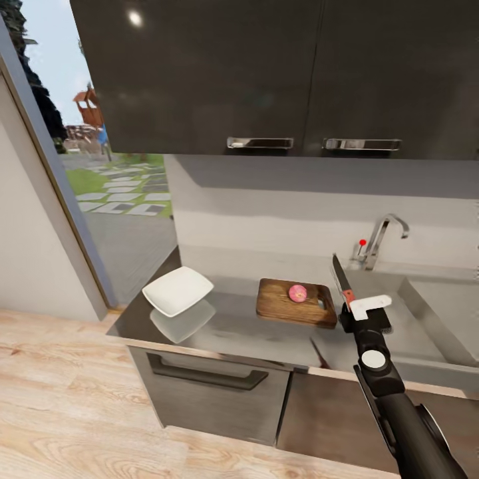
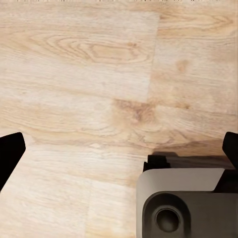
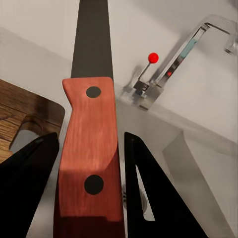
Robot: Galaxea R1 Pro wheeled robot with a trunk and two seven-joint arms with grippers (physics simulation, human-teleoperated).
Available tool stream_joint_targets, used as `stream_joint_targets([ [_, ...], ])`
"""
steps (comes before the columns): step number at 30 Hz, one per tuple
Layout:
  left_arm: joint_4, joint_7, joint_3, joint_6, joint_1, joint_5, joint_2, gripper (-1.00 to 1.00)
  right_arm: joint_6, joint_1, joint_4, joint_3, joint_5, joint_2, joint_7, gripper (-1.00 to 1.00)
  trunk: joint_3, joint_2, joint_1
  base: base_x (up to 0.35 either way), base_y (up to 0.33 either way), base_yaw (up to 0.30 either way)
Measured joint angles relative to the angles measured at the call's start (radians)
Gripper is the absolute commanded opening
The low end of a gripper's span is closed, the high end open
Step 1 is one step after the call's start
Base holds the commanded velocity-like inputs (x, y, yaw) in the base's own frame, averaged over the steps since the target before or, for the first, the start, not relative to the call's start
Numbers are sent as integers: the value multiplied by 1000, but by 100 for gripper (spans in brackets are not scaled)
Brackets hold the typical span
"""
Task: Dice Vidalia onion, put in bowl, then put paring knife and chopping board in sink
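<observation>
vidalia onion [image 1: 297, 293], a small pinkish round piece, is seen resting on the dark brown wooden chopping board [image 1: 286, 303] on the glossy grey countertop [image 1: 226, 329], with the white squarish bowl [image 1: 177, 291] well to the board's left. the orange-red-handled paring knife [image 3: 89, 148] is gripped between the fingers of the right gripper [image 1: 361, 308], blade pointing up toward the chrome tap [image 1: 382, 236], beside the grey steel sink [image 1: 432, 313]. the left gripper [image 2: 119, 148] is spread wide over the wooden floor [image 2: 99, 74], and nothing is held.

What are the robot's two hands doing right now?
Left gripper: open, holding nothing, over the floor.
Right gripper: closed on the paring knife.
</observation>
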Motion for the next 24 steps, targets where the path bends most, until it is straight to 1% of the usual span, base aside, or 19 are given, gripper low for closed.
stream_joint_targets([
  [10, 0, 0, -9, 0, 0, 0, 0, 100, 0, 0, 1, 0, 0, -1, 1, -100, 10, 0, 0, 0, -2, -184],
  [16, 0, 0, -13, 0, 0, 0, 1, 100, 0, 0, 1, 0, 0, -1, 2, -100, 17, 0, 0, 0, -71, -194],
  [23, 0, 0, -15, 0, 0, 0, 5, 100, -9, 0, 6, 0, 1, -1, 0, -100, 20, 0, 0, 0, -91, -38],
  [24, 0, 0, -15, 0, 0, 0, 4, 100, -14, 0, 6, 6, 2, -1, -5, -100, 20, 0, 0, 0, -90, -6],
])
